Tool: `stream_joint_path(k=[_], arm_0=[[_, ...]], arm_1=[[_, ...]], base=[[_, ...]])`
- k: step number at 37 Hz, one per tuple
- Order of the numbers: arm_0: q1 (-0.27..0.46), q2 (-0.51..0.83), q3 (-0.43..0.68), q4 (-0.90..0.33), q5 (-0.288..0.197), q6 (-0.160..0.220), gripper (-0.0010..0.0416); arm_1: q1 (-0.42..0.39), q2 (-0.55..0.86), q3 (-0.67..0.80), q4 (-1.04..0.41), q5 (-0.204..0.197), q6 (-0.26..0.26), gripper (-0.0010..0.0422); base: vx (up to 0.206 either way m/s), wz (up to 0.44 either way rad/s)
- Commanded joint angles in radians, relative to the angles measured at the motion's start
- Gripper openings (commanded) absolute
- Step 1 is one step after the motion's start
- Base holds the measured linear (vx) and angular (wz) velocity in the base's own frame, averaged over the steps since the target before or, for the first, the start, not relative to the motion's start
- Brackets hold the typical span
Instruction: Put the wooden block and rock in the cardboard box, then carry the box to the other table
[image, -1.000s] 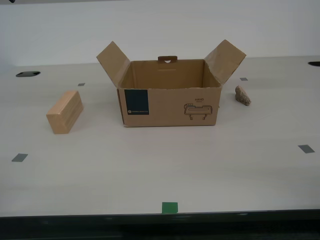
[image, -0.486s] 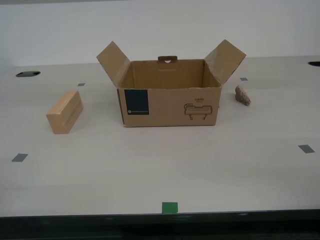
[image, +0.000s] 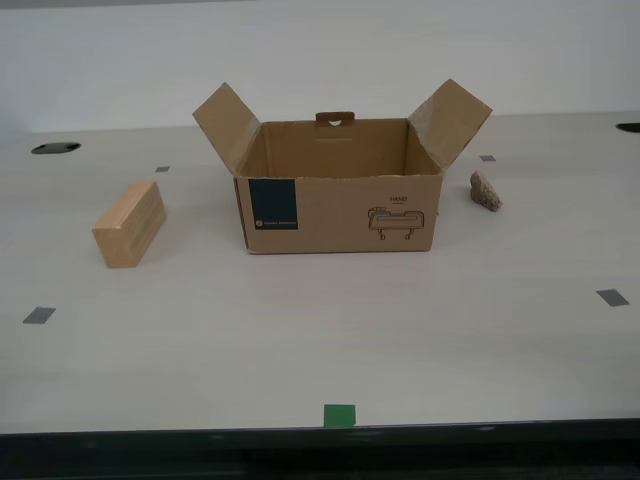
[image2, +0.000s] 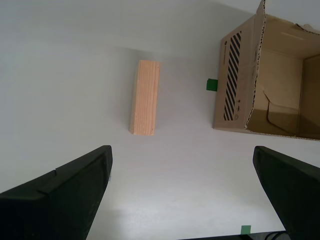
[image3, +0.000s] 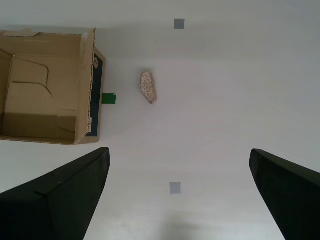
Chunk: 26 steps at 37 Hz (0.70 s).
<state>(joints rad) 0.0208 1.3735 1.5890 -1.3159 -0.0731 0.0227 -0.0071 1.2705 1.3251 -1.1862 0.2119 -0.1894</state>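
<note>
Brown corrugated cardboard box (image: 340, 210) sits mid-desk, one of it, flaps open, interior looks empty in both wrist views. Navy label panel (image: 273, 206) and line-drawn logo (image: 402, 219) face the exterior camera.

One wooden block (image: 130, 223) lies on the desk (image: 320, 340) toward the exterior view's left of the box, well apart from it, not touching. Second wrist view shows the same block (image2: 145, 97) lying flat, grain lines visible, beside the box (image2: 240, 85).

One rock (image: 485, 190) sits on the desk just off the box toward the exterior view's right, apart from it. First wrist view has it (image3: 148, 86) beside the box wall.

Tape: one green square (image: 339, 414) at the near desk edge, four grey squares counted in the exterior view, e.g. (image: 39, 315).

My first gripper (image3: 182, 200) is spread wide above the desk, holding nothing. My second gripper (image2: 182, 200) is likewise spread wide, nothing between its fingers. Neither arm shows in the exterior view.
</note>
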Motion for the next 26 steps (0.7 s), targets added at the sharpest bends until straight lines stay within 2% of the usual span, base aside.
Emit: stream_joint_path(k=[1,26], arm_0=[[0.001,0.000,0.001,-0.001,-0.002,-0.001,0.0390],[0.001,0.018,0.000,0.011,-0.012,-0.041,0.0390]], arm_1=[[0.000,0.000,0.001,0.000,0.004,-0.002,0.0385],[-0.001,0.000,0.001,0.025,0.004,0.000,0.0385]], base=[[0.000,0.000],[0.000,0.000]])
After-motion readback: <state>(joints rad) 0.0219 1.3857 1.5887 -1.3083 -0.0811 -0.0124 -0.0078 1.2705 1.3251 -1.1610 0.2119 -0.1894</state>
